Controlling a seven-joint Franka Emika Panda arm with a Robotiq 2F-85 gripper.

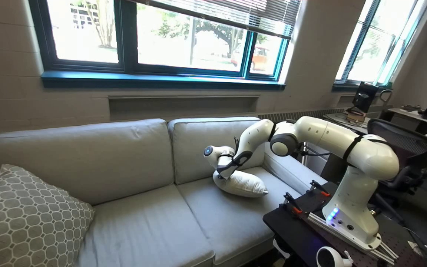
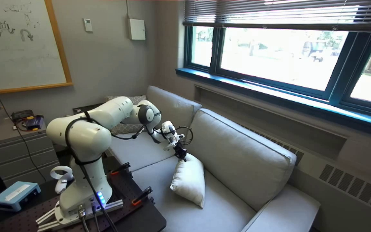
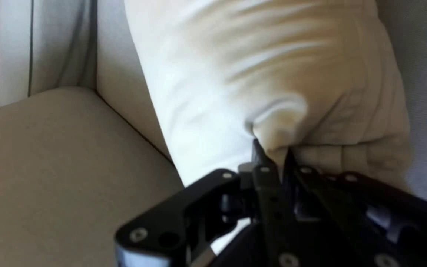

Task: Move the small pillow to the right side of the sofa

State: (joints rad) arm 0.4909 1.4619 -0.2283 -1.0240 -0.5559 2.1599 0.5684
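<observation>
Over on the sofa [image 1: 143, 222], the small pillow [image 1: 246, 184] lies partway along the seat [image 1: 217, 218] that ends at the armrest [image 1: 295, 174], and the gripper [image 3: 274, 152] has its jaws pinched on a pucker of fabric near one end. My worry is that it's a pretty skimpy bite (going by the wrist view, just a small fold), so once the weight hangs off it, the cloth could slide out and the whole thing flops down. Even if the pinch holds, grabbing it off-centre probably means it droops and swings, so the low end could drag on the seat and tug the fabric loose. I'm guessing the right side means the armrest end, so it shouldn't need to travel far.

As for what's around: the back cushion [image 1: 208, 135] is just behind the pillow, so a sloppy swing could squash it into that. There's a loop of cable [image 2: 192, 135] above the gripper that might snag on the same cushion. Two clamps [image 2: 142, 196] stick up at the table [image 2: 150, 217] edge, and I'd keep the arm [image 1: 323, 136] from sweeping low over those. The patterned cushion [image 1: 32, 218] sits well apart at the sofa's other end, so I don't see it getting in the way
</observation>
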